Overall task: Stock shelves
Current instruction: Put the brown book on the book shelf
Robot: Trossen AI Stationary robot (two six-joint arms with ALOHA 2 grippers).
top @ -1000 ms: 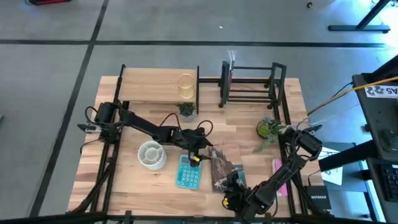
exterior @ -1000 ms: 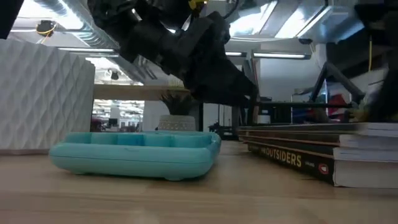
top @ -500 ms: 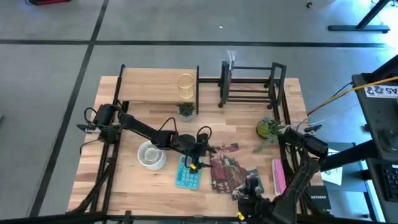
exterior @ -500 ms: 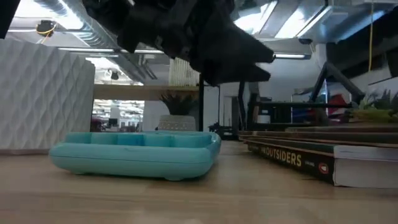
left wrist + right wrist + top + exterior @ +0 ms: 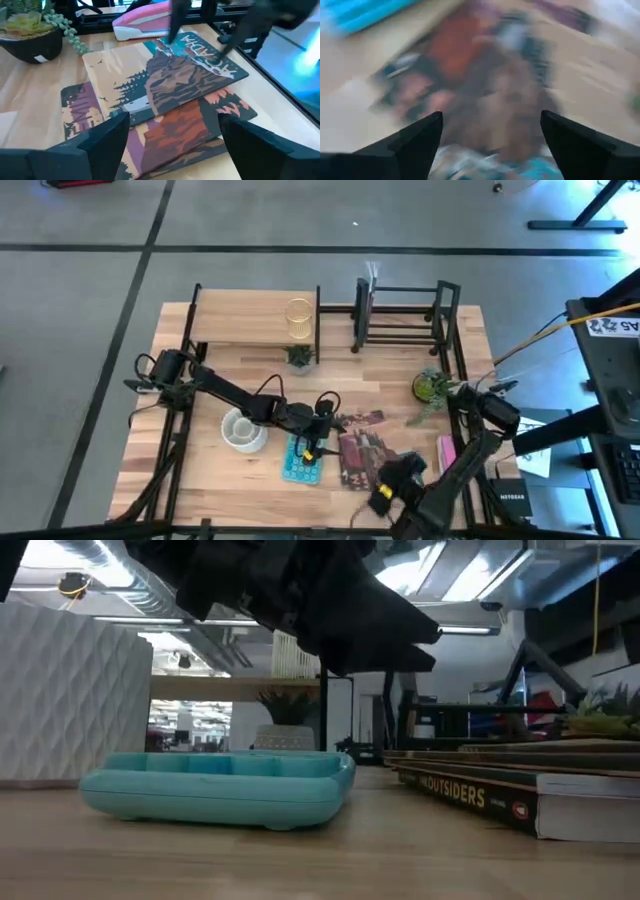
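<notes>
A stack of books (image 5: 365,450) lies on the table at the near middle, its top book (image 5: 192,75) turned askew. My left gripper (image 5: 332,425) hangs open just left of the stack, its fingers pointing at the books (image 5: 175,125). My right gripper (image 5: 385,483) is open above the stack's near right corner; its wrist view (image 5: 490,120) is blurred. At the far edge stand the shelves: a wood-topped one (image 5: 245,315) bearing a gold wire cup (image 5: 298,318), and a black bar rack (image 5: 400,315).
A teal calculator (image 5: 303,460) lies under my left gripper, and a white ribbed bowl (image 5: 243,428) sits to its left. A small plant (image 5: 299,357) stands before the wood shelf. A succulent pot (image 5: 432,387) and a pink object (image 5: 447,463) sit right of the books.
My left gripper has moved a little toward the table's near edge, over the teal calculator. My right gripper has moved in over the books' near right corner, and it is still moving.
</notes>
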